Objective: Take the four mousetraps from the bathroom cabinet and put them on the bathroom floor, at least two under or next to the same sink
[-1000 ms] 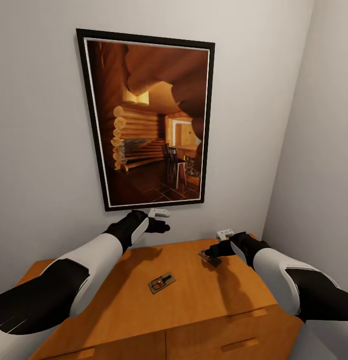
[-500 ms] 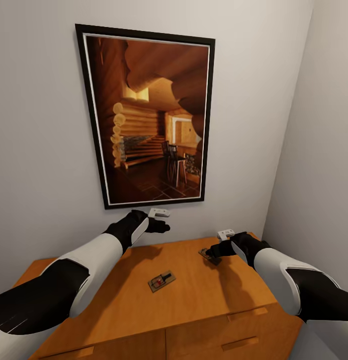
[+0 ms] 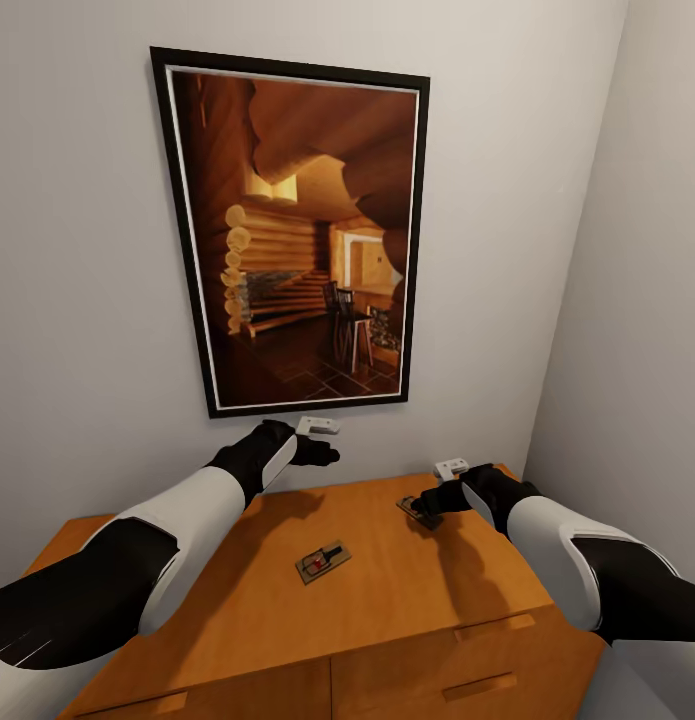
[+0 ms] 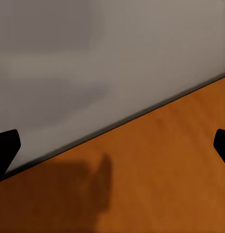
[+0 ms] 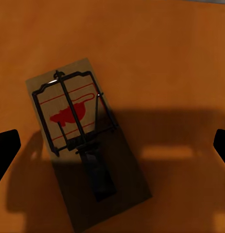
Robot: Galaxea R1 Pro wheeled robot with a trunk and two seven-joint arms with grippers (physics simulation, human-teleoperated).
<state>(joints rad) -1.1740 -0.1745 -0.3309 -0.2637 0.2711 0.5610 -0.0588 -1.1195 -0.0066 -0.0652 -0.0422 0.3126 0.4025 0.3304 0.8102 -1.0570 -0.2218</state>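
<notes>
Two mousetraps lie on top of the orange-brown cabinet (image 3: 237, 620). One mousetrap (image 3: 323, 563) rests near the middle of the top. The other mousetrap (image 3: 417, 513) lies toward the back right, directly under my right gripper (image 3: 425, 500). In the right wrist view that mousetrap (image 5: 83, 141) shows its wire bar and red mouse print, and the right gripper (image 5: 112, 145) stands open above it with a fingertip at each side. My left gripper (image 3: 332, 455) hovers open above the cabinet's back edge by the wall. Between the left gripper's (image 4: 112, 145) fingers are bare wood and wall.
A large black-framed picture (image 3: 292, 235) of a log interior hangs on the grey wall behind the cabinet. A side wall (image 3: 637, 300) closes the corner at the right. Drawer fronts with slim bar handles (image 3: 492, 630) face me below the top.
The head view has shifted very slightly since a second ago. Both arms and both mousetraps have stayed where they were.
</notes>
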